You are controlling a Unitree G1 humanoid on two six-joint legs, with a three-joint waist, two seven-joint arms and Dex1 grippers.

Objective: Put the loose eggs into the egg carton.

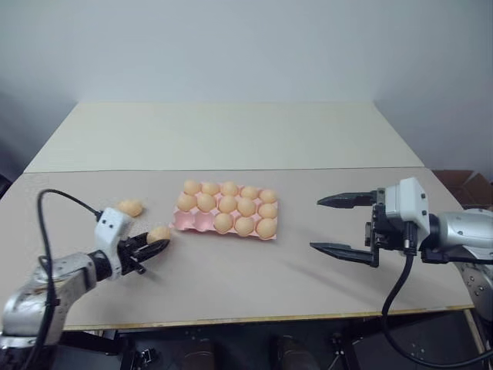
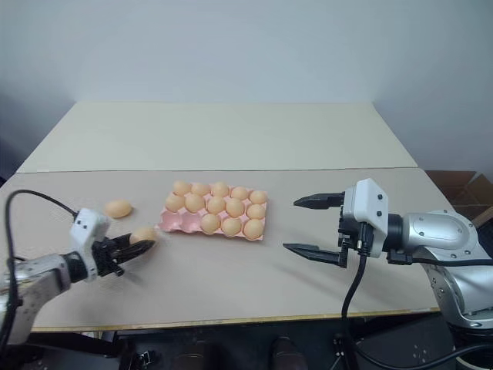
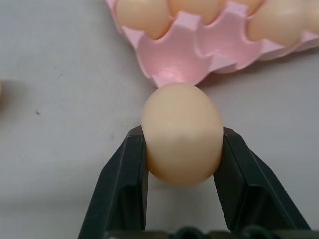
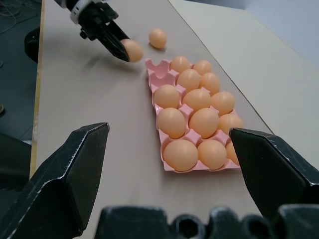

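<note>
Egg (image 3: 182,133), smooth, light and likely fragile, sat clamped across its middle between the left gripper (image 1: 150,250) fingers at lower left, beside the carton (image 1: 192,223), while the right gripper (image 1: 344,225) gaped empty.

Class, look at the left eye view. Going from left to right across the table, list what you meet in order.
Left gripper shut on one egg, with a loose egg lying just behind it → pink egg carton, nearly full → right gripper, open.
</note>
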